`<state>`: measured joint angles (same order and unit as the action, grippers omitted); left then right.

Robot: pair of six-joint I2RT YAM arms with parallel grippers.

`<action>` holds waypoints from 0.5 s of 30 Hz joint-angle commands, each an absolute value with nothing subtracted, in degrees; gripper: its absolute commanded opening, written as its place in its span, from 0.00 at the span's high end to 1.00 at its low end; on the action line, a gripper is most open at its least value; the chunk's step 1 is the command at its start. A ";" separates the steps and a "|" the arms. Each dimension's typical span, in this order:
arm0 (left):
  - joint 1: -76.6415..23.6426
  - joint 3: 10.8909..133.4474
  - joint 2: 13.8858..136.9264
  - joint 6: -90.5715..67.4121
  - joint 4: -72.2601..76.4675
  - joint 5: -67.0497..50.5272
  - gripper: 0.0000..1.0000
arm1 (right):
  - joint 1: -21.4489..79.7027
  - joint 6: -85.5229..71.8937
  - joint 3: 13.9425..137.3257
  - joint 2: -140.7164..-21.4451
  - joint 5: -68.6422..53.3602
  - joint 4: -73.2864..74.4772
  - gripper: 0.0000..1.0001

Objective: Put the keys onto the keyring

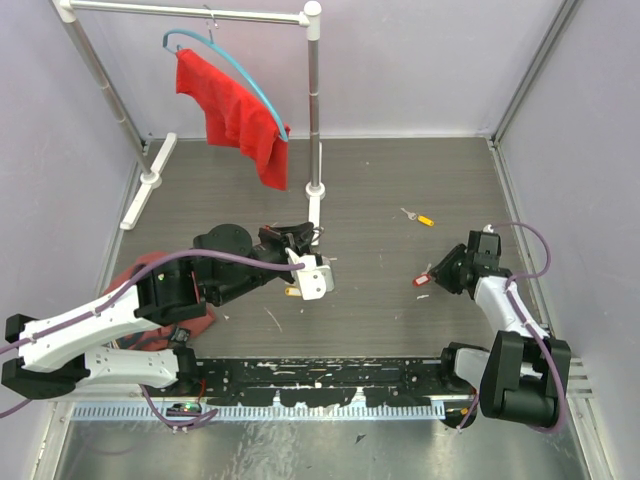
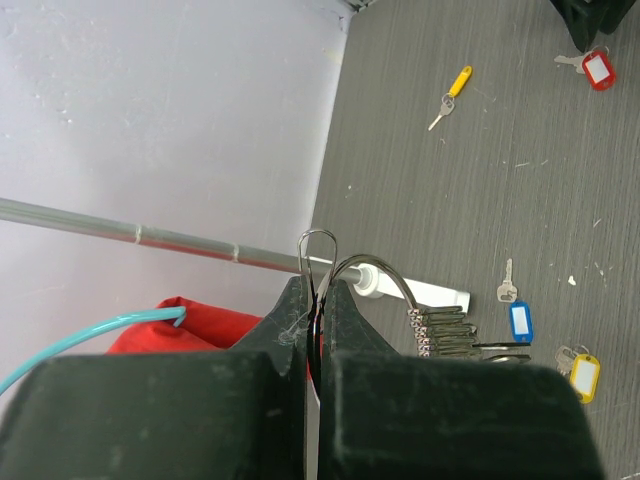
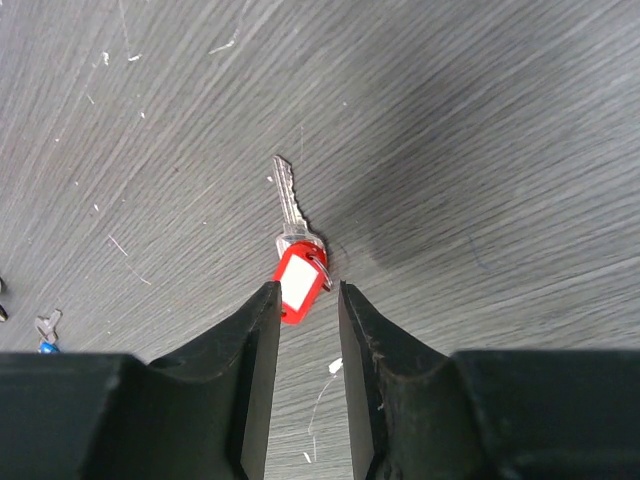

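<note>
Grey table [image 1: 400, 200], left tool [image 2: 318, 290] raised, clamped on keyring [image 2: 318, 232], right tool [image 3: 305, 290] low, apart astride red-tagged key [image 3: 292, 240].

Key [image 3: 296, 262] on table [image 3: 500, 120] at right hand [image 3: 305, 292], keyring [image 2: 318, 232] in left hand [image 2: 318, 296]

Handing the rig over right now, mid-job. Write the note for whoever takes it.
Left gripper: shut on the keyring, which is held up off the table.
Right gripper: open, low over the red-tagged key, jaws either side of its tag, not gripping yet.
Done: ring is in hand.
Left: grasp the red-tagged key, carry it across and thread it on the ring, then do any other keys.
</note>
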<state>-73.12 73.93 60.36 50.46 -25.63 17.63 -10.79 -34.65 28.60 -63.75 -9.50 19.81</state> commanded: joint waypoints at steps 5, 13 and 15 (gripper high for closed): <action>-72.87 74.44 60.46 50.01 -22.51 17.31 1.00 | -11.17 -34.86 26.97 -65.53 -11.71 15.77 0.63; -72.70 74.76 61.10 50.01 -22.25 17.31 1.00 | -11.17 -34.56 26.70 -67.17 -12.43 14.49 0.70; -72.61 74.75 61.13 50.01 -22.19 17.30 1.00 | -11.17 -34.53 26.46 -67.26 -12.44 14.10 0.74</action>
